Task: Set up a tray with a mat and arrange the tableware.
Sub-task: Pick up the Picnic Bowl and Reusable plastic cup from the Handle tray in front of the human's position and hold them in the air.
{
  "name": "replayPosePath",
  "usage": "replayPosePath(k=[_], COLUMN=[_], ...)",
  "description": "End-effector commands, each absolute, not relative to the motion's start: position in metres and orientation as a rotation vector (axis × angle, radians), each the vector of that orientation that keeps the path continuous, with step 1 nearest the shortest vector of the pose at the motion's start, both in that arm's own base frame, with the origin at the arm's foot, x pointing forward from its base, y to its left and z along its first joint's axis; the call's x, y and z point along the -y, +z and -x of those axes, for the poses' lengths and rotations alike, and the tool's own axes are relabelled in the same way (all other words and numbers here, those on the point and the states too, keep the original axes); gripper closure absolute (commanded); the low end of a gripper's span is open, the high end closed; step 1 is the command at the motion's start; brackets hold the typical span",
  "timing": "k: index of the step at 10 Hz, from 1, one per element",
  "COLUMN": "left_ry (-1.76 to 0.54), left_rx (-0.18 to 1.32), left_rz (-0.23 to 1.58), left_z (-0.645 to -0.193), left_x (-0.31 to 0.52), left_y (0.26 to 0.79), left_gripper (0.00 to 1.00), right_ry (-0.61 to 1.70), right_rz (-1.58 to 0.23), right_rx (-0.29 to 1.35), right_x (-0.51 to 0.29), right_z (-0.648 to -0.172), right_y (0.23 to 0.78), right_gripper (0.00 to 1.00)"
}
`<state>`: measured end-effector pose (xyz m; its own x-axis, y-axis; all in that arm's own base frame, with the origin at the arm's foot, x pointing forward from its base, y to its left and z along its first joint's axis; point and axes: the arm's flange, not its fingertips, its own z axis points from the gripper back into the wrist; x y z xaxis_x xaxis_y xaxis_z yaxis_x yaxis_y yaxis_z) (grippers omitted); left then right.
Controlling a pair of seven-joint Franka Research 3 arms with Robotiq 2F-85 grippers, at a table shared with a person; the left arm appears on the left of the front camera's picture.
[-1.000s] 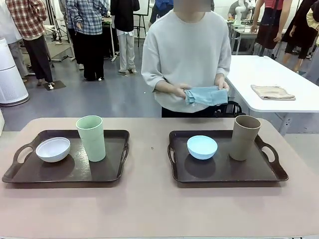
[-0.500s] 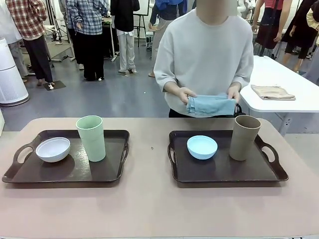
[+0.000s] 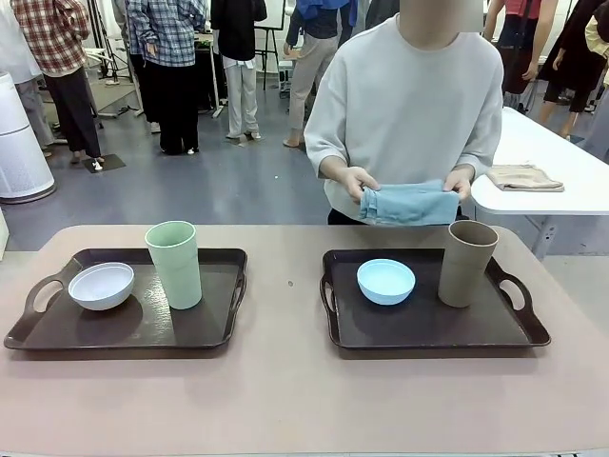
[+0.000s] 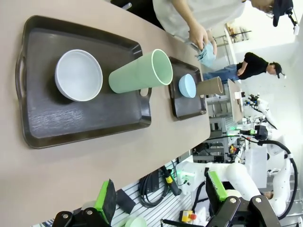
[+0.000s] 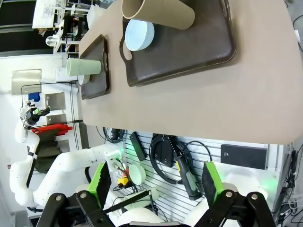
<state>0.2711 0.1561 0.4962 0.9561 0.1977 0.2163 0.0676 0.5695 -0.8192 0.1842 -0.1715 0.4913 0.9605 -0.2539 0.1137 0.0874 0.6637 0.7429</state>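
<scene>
The set-up looks barely begun, with the mat not yet laid. On the tabletop (image 3: 285,390), the left tray (image 3: 114,347) carries a white bowl (image 3: 101,286) and, just to its right, an upright pale green tumbler (image 3: 174,265). The right tray (image 3: 428,343) holds a light blue bowl (image 3: 385,281) and a tan tumbler (image 3: 466,264) at its far right. Both brown trays are bare under the ware.

Beyond the right tray's far edge, a person holds a folded blue cloth (image 3: 411,204) in both hands, probably the mat. Next, I judge, a tray must be cleared so the cloth can go down flat.

The left pincer (image 4: 161,193) and the right pincer (image 5: 156,182) are both spread wide and hold nothing, back off the near edge.
</scene>
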Motion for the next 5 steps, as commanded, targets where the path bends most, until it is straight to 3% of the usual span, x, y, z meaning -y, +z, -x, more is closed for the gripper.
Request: replayPosePath(k=[1, 5], left_ry=[0.061, 0.061], left_rx=[0.32, 0.32], left_rz=[0.983, 0.983], left_z=[-0.2726, -0.2726], left_x=[-0.1579, -0.1579], left_y=[0.4965, 0.4965], left_gripper=[0.0, 0.0], right_ry=[-0.183, -0.183], right_rz=[-0.849, -0.849], right_rx=[0.226, 0.226], right_x=[0.172, 0.172], right_z=[-0.1864, -0.1864], right_y=[0.4912, 0.4912], right_gripper=[0.0, 0.0])
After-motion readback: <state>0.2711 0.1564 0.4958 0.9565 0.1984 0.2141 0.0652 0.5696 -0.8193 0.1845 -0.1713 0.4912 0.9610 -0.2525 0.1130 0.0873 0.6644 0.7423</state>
